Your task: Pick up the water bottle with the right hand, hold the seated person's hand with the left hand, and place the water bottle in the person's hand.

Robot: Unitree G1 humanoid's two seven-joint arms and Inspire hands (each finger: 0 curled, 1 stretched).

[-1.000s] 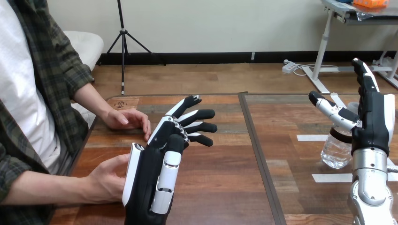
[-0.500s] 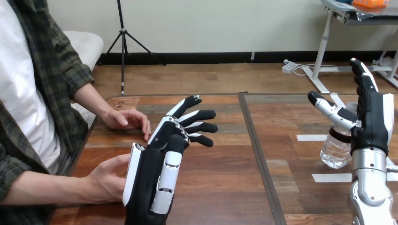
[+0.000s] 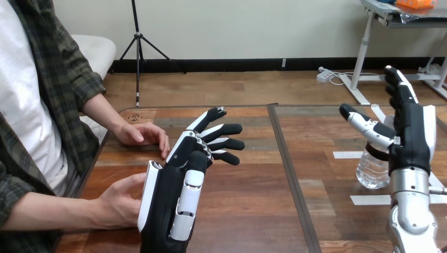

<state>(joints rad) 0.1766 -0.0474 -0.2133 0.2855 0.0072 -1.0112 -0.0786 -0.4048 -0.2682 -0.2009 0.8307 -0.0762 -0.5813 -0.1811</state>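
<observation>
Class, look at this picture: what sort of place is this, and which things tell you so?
Probably a robot test bench: white tape strips mark spots on the wooden table, and a water bottle stands by the robot's right hand.

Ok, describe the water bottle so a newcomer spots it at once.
On the wooden table, look right of the dark centre seam. The water bottle stands upright beside white tape strips, partly behind the right robot hand. It is the only clear plastic thing there.

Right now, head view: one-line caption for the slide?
Right hand open beside the water bottle; left hand open beside the person's lower hand, not yet holding it.
</observation>
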